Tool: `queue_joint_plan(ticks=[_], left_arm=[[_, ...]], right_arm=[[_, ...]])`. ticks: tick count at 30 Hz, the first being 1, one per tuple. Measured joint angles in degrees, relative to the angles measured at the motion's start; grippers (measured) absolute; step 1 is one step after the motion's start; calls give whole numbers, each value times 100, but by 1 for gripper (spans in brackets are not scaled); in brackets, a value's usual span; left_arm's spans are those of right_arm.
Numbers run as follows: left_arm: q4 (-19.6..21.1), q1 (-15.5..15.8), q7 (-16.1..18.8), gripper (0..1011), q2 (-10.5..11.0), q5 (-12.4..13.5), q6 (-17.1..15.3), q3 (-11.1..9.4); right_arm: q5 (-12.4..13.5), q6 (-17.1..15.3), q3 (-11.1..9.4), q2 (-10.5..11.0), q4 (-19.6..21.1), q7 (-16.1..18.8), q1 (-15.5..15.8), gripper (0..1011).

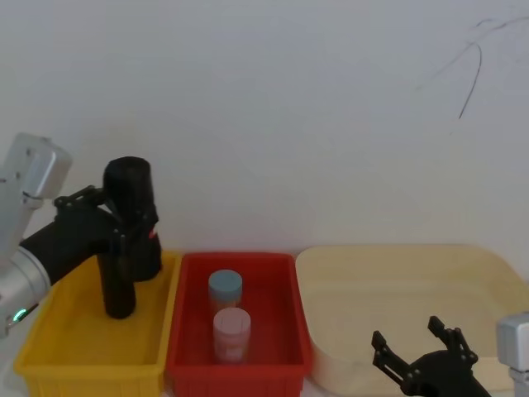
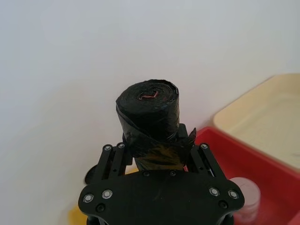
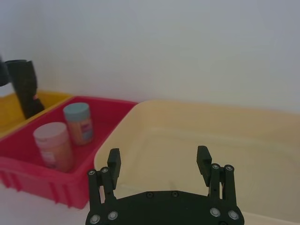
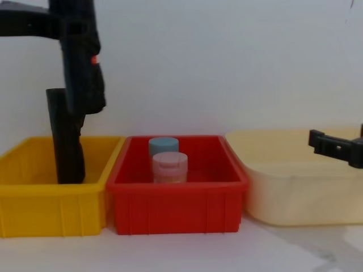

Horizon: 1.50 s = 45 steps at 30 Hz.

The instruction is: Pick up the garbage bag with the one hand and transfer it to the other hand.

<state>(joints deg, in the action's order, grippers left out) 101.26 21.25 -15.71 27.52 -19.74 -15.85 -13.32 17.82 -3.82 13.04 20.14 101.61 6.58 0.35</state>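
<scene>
Garbage bag (image 1: 128,194) is up in the air over the yellow bin (image 1: 83,351), roughly upright, pinched around its upper half by the left gripper (image 2: 157,157). In the left wrist view the fingers are clamped on either side of the roll, and the top end, with a bit of red in its core, sticks out well past them. A second black roll (image 4: 65,141) stands in the yellow bin right below it. From the chest view the two overlap, so I honestly can't tell if they're touching or just lined up.

So I'd say the pick-up is done and the handover is what's left. The right gripper (image 3: 158,157) is way over on the other side, low above the cream tray (image 1: 397,281), fingers spread wide with nothing in them. The red bin (image 1: 281,273) with its two jars sits between the arms.

My guess for the next move is that both arms need to come toward the middle, the right one rising a fair bit. The free lower end of the bag looks like the obvious place for the right gripper to close on. The left shouldn't let go until the right has a solid grip, since glossy plastic like that probably slips easily
</scene>
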Motion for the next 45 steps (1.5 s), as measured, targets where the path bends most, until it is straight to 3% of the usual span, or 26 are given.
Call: queue_joint_plan(ticks=[15,26,35,45], left_arm=[[-429,550,-672,507,-129,-175,58,-495],[-831,915,-1177,507,-230,-314,212,-835],[-1116,1164,-1569,507,-311,-444,314,-1068],[-1387,1383,-1876,507,-414,-558,367,-1284]], right_arm=[[252,-504,173,353,136,835,-269,1000],[490,-973,313,628,199,1446,-764,1000],[690,-1237,402,635,83,1677,-1099,1000],[803,-1324,508,526,-163,1749,-1382,1000]])
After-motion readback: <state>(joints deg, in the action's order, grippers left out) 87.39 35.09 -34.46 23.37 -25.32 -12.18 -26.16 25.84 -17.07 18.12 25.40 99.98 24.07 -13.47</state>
